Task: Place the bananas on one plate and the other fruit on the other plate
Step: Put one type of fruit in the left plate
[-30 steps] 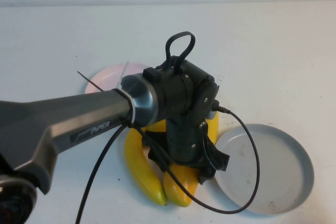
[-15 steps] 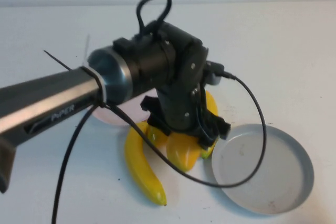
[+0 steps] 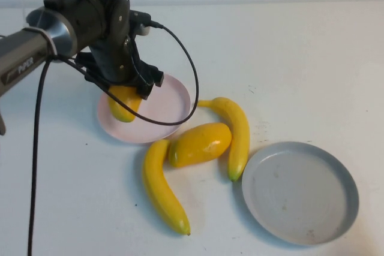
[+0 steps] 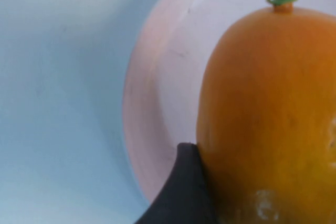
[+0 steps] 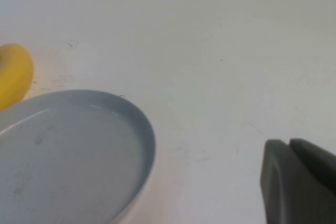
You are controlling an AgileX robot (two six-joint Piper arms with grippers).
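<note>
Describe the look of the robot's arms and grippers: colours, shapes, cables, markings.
The left arm is a dark grey tube with white PiPER lettering and a silver collar, ending in a blocky black wrist. Black cables loop off it. The left gripper, over the pink plate, is black. Of the right gripper, beside the grey plate, only dark grey, blunt fingers show.

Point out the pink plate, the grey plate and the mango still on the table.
pink plate [image 3: 171,97], high view, bare inner surface.
grey plate [image 3: 300,190], high view, bare centre.
mango on the table [image 3: 200,144], high view, middle of its body.
</note>
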